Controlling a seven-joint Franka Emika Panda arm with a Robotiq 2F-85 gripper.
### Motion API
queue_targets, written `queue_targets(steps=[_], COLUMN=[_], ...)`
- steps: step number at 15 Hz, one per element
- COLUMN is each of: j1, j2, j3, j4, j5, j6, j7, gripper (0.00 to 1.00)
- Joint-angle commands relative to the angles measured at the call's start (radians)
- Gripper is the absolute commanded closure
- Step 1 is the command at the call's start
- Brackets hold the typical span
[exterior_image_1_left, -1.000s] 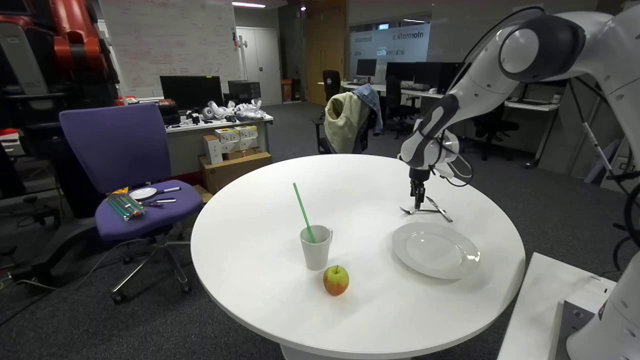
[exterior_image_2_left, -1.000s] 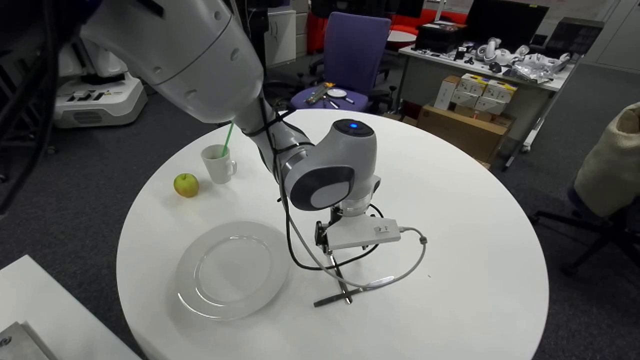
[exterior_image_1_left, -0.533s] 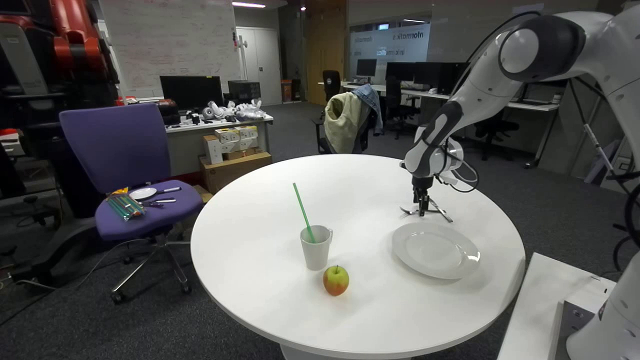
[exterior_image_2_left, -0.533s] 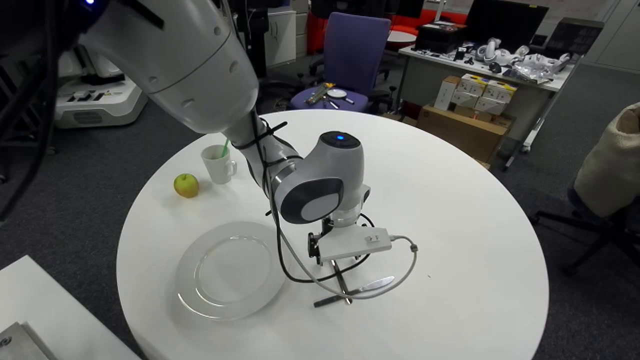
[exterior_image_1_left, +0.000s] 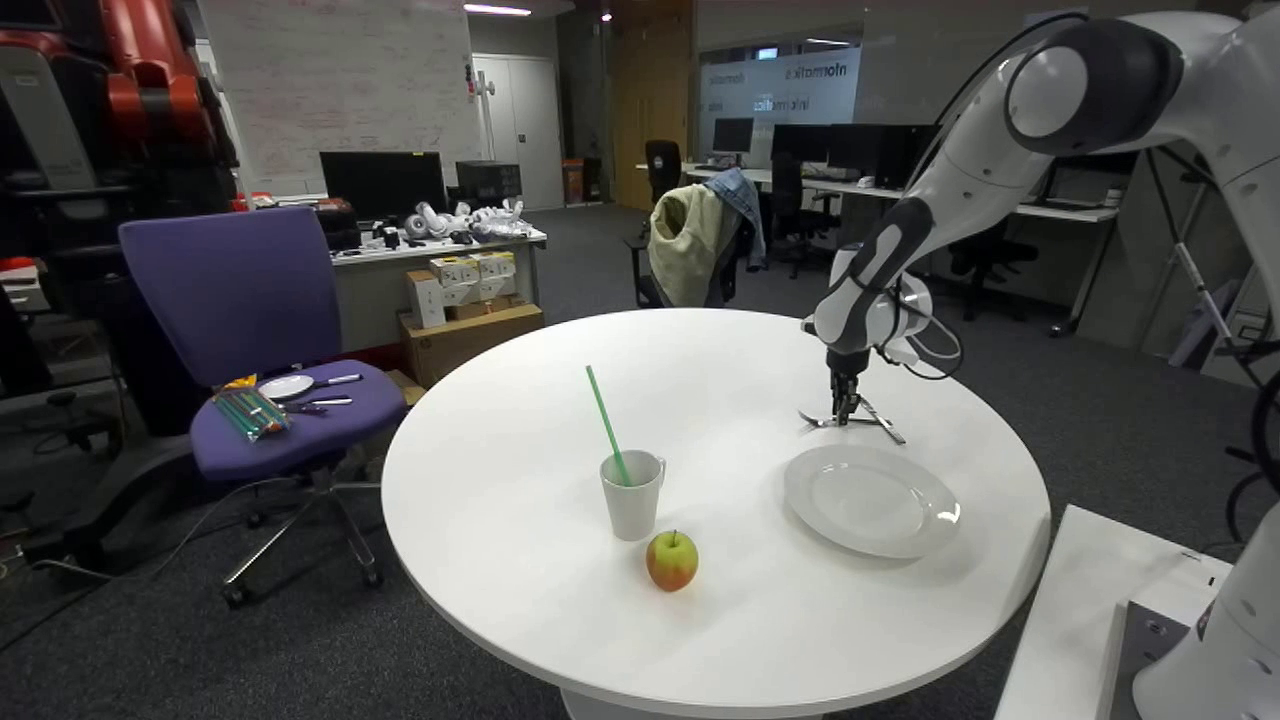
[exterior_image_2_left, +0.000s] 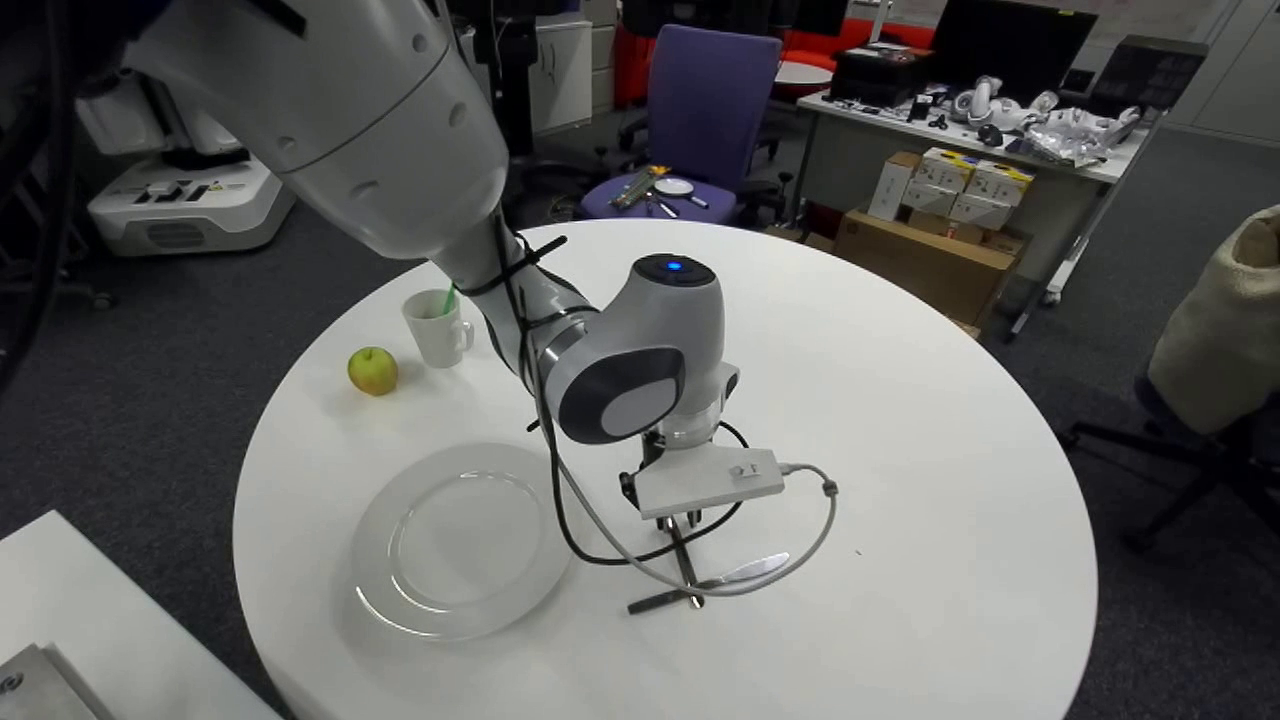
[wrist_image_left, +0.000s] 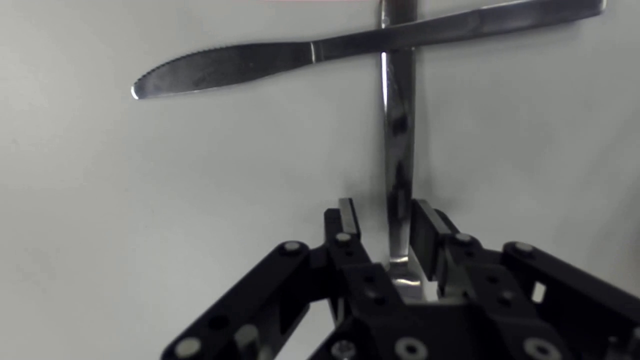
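Observation:
My gripper (wrist_image_left: 384, 212) points down at the white table, its fingers on either side of a silver fork (wrist_image_left: 399, 125) near the neck. The fingers are partly closed, with a clear gap to the left of the fork; the right pad (wrist_image_left: 424, 235) stands close beside it, and whether they touch I cannot tell. A table knife (wrist_image_left: 350, 46) lies across the fork's handle. In both exterior views the gripper (exterior_image_1_left: 845, 414) is low over the fork, whose tines (exterior_image_1_left: 815, 421) stick out past it in one of them. The fork's head is hidden behind the gripper in the wrist view.
A white plate (exterior_image_1_left: 870, 500) lies close to the cutlery on the round table (exterior_image_1_left: 520, 420). Farther off stand a white mug (exterior_image_1_left: 630, 510) with a green straw (exterior_image_1_left: 603, 415) and an apple (exterior_image_1_left: 672, 560). Cables (exterior_image_2_left: 560, 500) loop loosely around the wrist.
The gripper has shifted slightly toward the plate's side over the fork. Its fingers have drawn closer together around the fork. Plate, mug, apple and knife stay where they were.

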Motion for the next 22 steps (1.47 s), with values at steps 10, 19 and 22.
queue_targets(steps=[10, 19, 22], j1=[-0.059, -0.236, -0.258], j2=[-0.131, -0.167, -0.234], j3=[0.133, 0.383, 0.396], j4=[-0.054, -0.086, -0.179], j5=[0.223, 0.551, 0.543], j6=[-0.026, 0.156, 0.092], j7=[0.137, 0.114, 0.111], gripper=[0.97, 0.97, 0.97])
